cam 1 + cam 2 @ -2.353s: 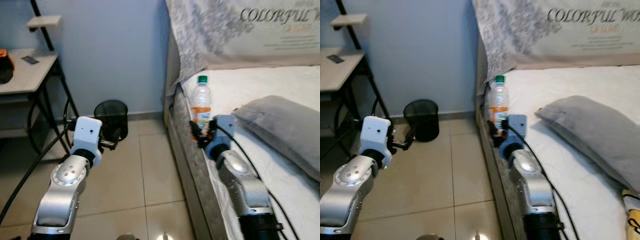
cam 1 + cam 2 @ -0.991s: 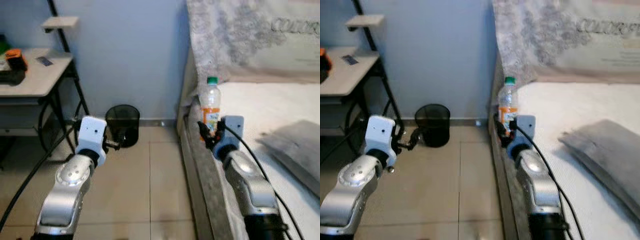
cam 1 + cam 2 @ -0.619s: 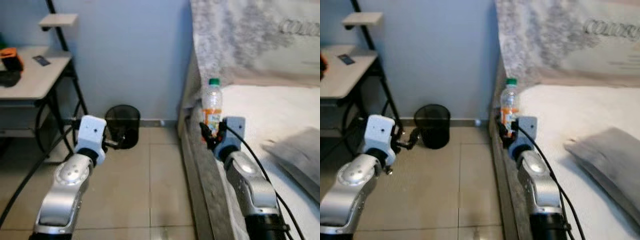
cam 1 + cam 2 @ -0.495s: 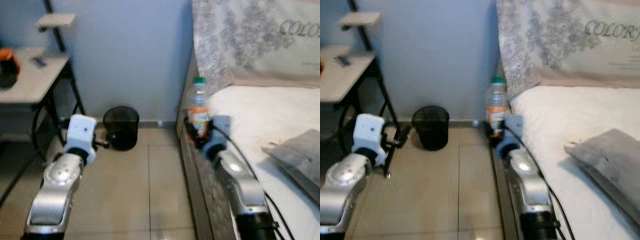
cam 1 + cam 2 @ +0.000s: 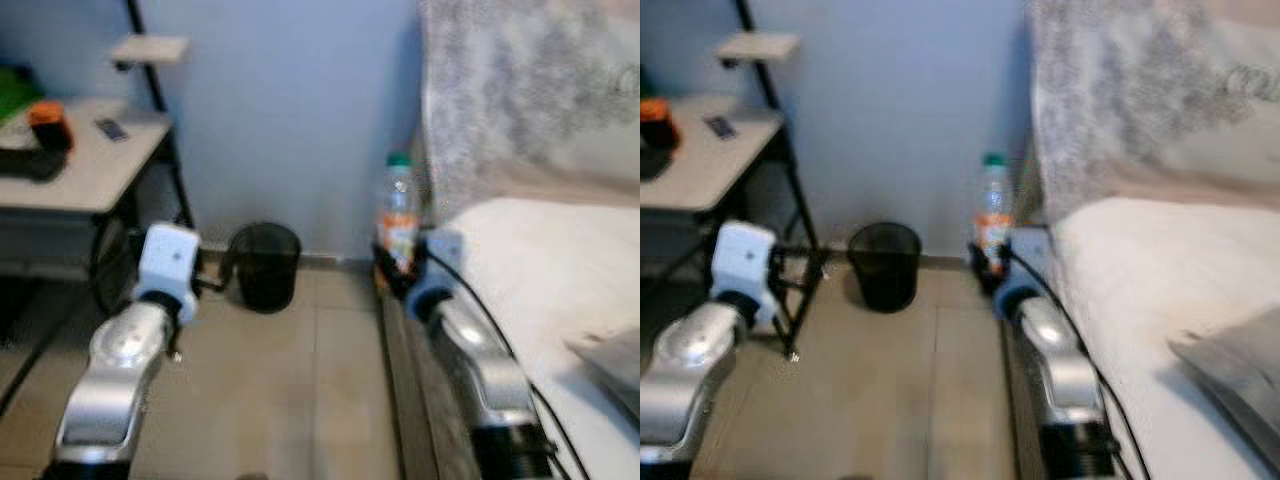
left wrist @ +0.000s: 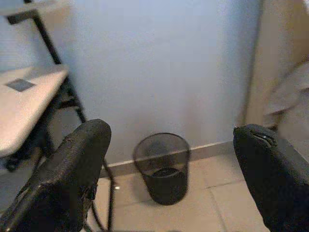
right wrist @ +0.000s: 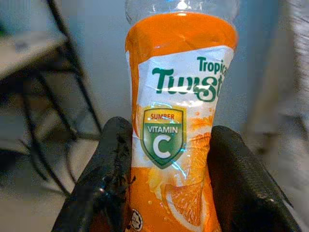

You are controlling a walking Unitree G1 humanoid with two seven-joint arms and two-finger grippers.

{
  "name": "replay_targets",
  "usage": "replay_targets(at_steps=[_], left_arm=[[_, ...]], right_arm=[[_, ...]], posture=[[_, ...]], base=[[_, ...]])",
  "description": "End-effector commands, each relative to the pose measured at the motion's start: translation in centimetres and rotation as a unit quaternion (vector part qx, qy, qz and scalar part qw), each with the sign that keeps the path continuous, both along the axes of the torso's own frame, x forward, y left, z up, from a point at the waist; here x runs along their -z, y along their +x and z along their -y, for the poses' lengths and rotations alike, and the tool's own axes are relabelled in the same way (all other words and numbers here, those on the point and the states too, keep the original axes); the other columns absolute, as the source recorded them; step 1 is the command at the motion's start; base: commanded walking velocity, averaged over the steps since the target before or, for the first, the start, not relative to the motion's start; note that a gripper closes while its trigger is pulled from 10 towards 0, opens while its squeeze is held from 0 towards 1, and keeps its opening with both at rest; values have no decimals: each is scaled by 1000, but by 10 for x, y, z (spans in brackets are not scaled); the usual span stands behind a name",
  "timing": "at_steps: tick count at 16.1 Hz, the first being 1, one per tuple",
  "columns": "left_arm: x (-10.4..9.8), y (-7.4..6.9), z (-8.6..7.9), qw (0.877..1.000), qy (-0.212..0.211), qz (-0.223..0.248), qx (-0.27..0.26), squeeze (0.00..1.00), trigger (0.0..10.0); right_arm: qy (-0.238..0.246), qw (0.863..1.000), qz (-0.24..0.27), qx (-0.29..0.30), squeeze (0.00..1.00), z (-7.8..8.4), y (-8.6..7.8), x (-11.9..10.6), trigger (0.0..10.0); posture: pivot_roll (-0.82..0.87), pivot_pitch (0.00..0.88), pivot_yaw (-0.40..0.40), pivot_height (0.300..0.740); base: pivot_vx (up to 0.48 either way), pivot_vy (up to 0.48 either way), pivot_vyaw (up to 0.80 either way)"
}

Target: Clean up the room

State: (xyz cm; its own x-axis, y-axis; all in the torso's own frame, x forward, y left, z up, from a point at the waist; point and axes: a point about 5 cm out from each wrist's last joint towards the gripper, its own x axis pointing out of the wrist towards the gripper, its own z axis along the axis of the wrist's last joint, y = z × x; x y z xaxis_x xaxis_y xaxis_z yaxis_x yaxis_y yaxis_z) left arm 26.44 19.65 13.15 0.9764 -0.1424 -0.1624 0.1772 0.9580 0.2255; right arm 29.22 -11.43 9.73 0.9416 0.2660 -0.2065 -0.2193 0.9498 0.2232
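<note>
My right gripper (image 5: 398,272) is shut on an orange drink bottle (image 5: 399,213) with a green cap, held upright beside the bed's near corner. The right wrist view shows its orange label (image 7: 179,116) clamped between both black fingers (image 7: 108,174). A black mesh waste bin (image 5: 264,265) stands on the tiled floor against the blue wall, left of the bottle. My left gripper (image 6: 169,169) is open and holds nothing; the bin (image 6: 161,166) lies ahead between its fingers, some way off. The left arm (image 5: 135,340) reaches forward over the floor.
A white desk (image 5: 85,175) on black legs stands at the left, with a small shelf (image 5: 150,48) above it and an orange-topped object (image 5: 48,120) on it. The bed (image 5: 540,280) with patterned bedding (image 5: 520,100) runs along the right. Tiled floor (image 5: 300,400) lies between.
The whole view has swung left, so desk and bin sit further right and the grey pillow has nearly left the picture. The bottle stays gripped in my right gripper.
</note>
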Motion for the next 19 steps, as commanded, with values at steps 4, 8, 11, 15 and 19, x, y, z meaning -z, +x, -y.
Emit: replay_targets(at_steps=[4,8,11,15,19], left_arm=[[-3,4,9,1000,5,6,19,0,10000],[-2,4,9,1000,8,5,22,0,10000],[-2,4,9,1000,10,5,23,0,10000],[-2,4,9,1000,11,6,26,0,10000],[-2,5,9,999,15,5,31,0,10000]], right_arm=[[-12,1000,-3,16,0,13,2,2,10000],[-12,1000,-5,11,0,11,1,3,10000],[-11,1000,-7,9,0,10,1,4,10000],[-11,1000,-9,6,0,8,0,6,10000],[-7,1000,-10,4,0,5,1,6,10000]], posture=[[-5,0,-3,740],[-1,0,-4,740],[2,0,-6,740],[3,0,-6,740],[13,0,-12,740]], base=[[333,0,0],[335,0,0],[333,0,0],[335,0,0],[333,0,0]])
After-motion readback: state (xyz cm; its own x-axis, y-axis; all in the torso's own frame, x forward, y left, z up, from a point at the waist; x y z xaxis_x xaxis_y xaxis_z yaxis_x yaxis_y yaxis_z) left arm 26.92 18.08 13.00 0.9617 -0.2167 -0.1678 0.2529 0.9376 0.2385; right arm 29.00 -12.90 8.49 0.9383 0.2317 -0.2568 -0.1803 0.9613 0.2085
